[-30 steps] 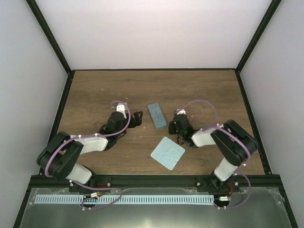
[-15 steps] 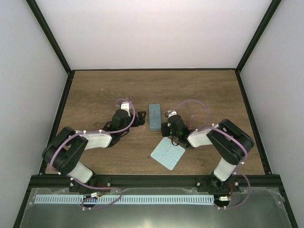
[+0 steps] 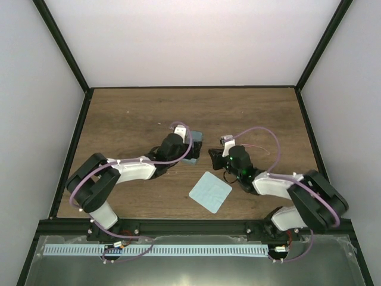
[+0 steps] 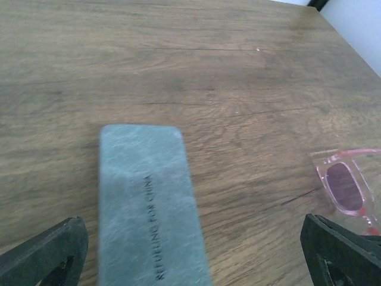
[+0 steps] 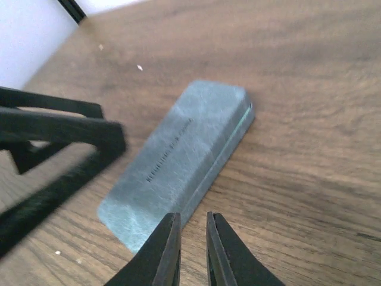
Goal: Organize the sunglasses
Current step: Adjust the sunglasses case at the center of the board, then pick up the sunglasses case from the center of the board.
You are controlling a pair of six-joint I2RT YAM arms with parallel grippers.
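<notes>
A grey-blue sunglasses case (image 3: pixel 196 137) lies shut at the table's middle; it also shows in the left wrist view (image 4: pixel 146 196) and the right wrist view (image 5: pixel 178 158). My left gripper (image 3: pixel 189 150) is wide open, low over the case's near end, which lies between its fingertips (image 4: pixel 44 250) toward the left one. Pink sunglasses (image 4: pixel 347 186) lie on the wood just beyond its right fingertip; in the top view they are hard to make out. My right gripper (image 3: pixel 213 157) is empty, jaws a narrow gap apart (image 5: pixel 193 238), at the case's right edge without touching it.
A pale blue cleaning cloth (image 3: pixel 210 191) lies flat in front of the case, between the two arms. The left gripper's black fingers (image 5: pixel 59 134) show left of the case in the right wrist view. Black frame rails edge the wooden table (image 3: pixel 119 113).
My left arm has swung right, bringing its open gripper over the case. The case has turned clockwise. My right gripper moved up and stays beside the case.
</notes>
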